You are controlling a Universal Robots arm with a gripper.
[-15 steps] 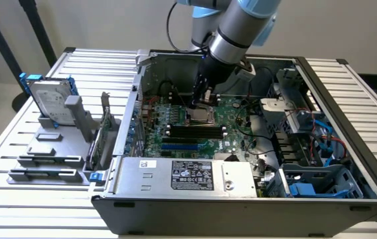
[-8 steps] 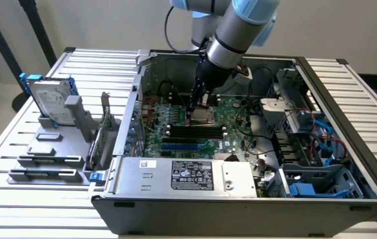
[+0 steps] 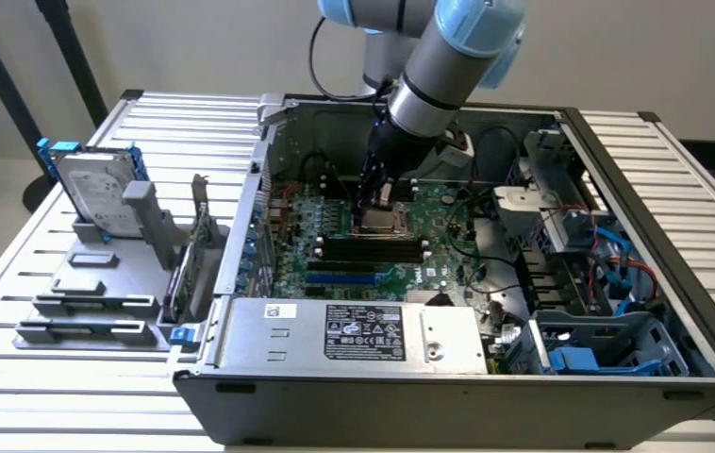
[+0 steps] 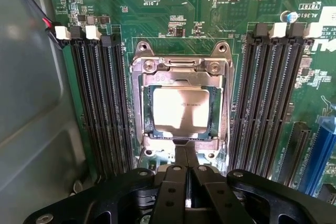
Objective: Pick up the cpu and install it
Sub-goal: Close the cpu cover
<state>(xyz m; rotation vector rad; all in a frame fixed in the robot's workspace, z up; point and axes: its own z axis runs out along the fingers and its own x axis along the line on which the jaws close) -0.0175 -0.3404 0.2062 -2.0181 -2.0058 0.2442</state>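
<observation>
- The end effector has its two fingers pressed together with nothing visible between them; its tip sits at the near edge of the socket.
- The cpu lies flat inside the socket's metal frame, just beyond the fingertips; whether the tip touches it I cannot tell.
- It is a small square chip with a pale, shiny metal top, faint printing across it, and a thin darker rim.
- Judging by its looks, it is light and stiff, with a smooth, slippery top. The underside and the socket contacts are likely delicate, so any tilt or scrape is a risk.
- The safest hold would be on two opposite edges, kept level, never on the flat faces.
- Black memory slots flank the socket on both sides of the green circuit board.
- In the exterior view the end effector reaches down into the open computer case, which rests on a slatted surface.
- A hard drive stands in a grey holder, well apart on the exterior view's left.
</observation>
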